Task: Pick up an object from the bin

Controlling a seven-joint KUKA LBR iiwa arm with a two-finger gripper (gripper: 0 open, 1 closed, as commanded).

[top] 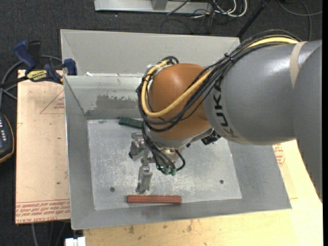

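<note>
Scuffed grey metal bin [105, 158]; dark floor [31, 14], loose cables [225, 4] beyond. Gripper [144, 183] just above flat reddish-brown bar [154, 199] by the near wall; whether clenched, cannot tell.

A dark, speckled floor [31, 14] lies beyond the bin [154, 40]. Beyond the bin's far wall a grey metal stand base [148, 3] rests on it, with tangled black and white cables [225, 1] just beside the base.

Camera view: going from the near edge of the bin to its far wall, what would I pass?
Reddish-brown flat bar by the near wall → the arm's jaws above the bin floor → dark green thing toward the back → far wall.
</note>
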